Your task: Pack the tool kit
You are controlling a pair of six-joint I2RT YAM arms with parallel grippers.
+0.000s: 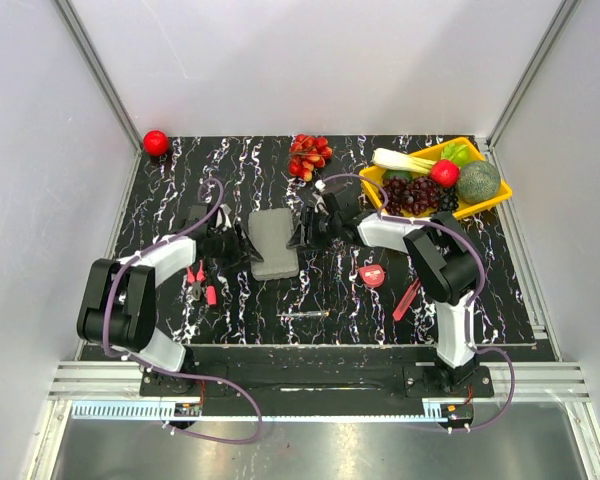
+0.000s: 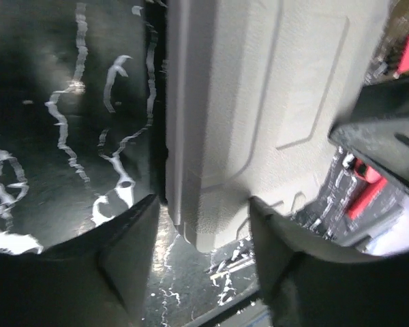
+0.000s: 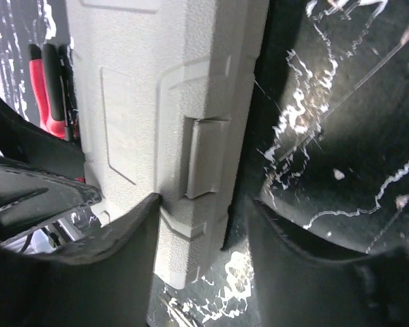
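White walls [image 1: 310, 60] stand around a black table [image 1: 230, 170] with white streaks on it. The grey case [image 1: 273, 244] lies shut in the middle of the table, flat on its back. The left gripper [image 1: 245, 247] is at the left side of the case. In its own camera a corner of the case sits between its two fingers [image 2: 133, 252], but the fingers are opening, so it is not holding the case. The right gripper [image 1: 302, 232] is at the right side of the case, where the latch [image 3: 204, 160] is. That edge is between its fingers [image 3: 123, 259]. One finger touches the case, but there is a dark strip by the other, so I cannot tell if it is holding on. The pliers [image 1: 195, 280] lie left of the case, near the left arm. The screwdriver [image 1: 305, 315] lies in front of the case, closer to the arm bases. The round tape [image 1: 374, 275] and the knife [image 1: 407, 298] lie right of the case. Far behind the case is a bunch of red fruit [image 1: 310, 157]. Behind it to the right is a yellow tray [image 1: 495, 195] with more fruit. A red ball [image 1: 156, 142] sits in the far left corner.
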